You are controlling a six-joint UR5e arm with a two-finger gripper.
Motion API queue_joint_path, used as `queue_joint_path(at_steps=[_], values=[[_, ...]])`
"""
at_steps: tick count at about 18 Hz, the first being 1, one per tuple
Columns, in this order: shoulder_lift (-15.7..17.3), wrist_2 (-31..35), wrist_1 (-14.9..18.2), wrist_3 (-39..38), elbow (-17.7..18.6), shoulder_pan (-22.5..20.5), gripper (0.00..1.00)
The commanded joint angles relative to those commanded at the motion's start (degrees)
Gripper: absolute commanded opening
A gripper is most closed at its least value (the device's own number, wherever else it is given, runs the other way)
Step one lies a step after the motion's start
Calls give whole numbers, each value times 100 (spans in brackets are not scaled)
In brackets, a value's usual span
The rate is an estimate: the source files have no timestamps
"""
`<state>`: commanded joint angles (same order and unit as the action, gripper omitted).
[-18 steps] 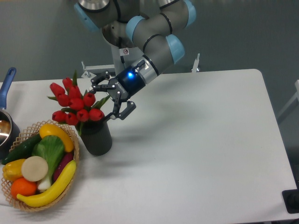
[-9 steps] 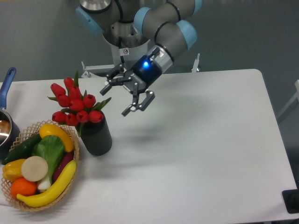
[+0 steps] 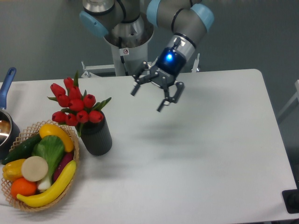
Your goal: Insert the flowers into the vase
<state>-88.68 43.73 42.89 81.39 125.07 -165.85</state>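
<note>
The bunch of red tulips (image 3: 74, 103) stands with its stems inside the dark ribbed vase (image 3: 96, 136), buds leaning to the left over the rim. The vase stands upright on the white table (image 3: 196, 149), left of centre, next to the basket. My gripper (image 3: 147, 99) is open and empty, hanging above the table to the right of the flowers and well apart from them. Its blue light is lit.
A wicker basket (image 3: 74, 161) with vegetables and fruit, including a banana (image 3: 49, 189), sits at the front left beside the vase. A blue-handled pot (image 3: 5, 116) is at the left edge. A dark object (image 3: 292, 200) sits at the front right corner.
My open gripper has drawn away from the flowers, moving right and up. The flowers and vase have stayed in place.
</note>
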Motion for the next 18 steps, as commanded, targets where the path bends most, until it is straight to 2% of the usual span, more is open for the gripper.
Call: queue_joint_path(at_steps=[2,5,7,10,15,18], values=[[-35,694,0,35,-88,35,100],[-105,1398,0,79,-167,27,100],[-202,2014,9,114,-325,-26,100],[-430,2551,87,114,-641,26,100],[-729,3553,781,132,-1353,220,100],[-896,3914,1448,193,-1889,255,100]])
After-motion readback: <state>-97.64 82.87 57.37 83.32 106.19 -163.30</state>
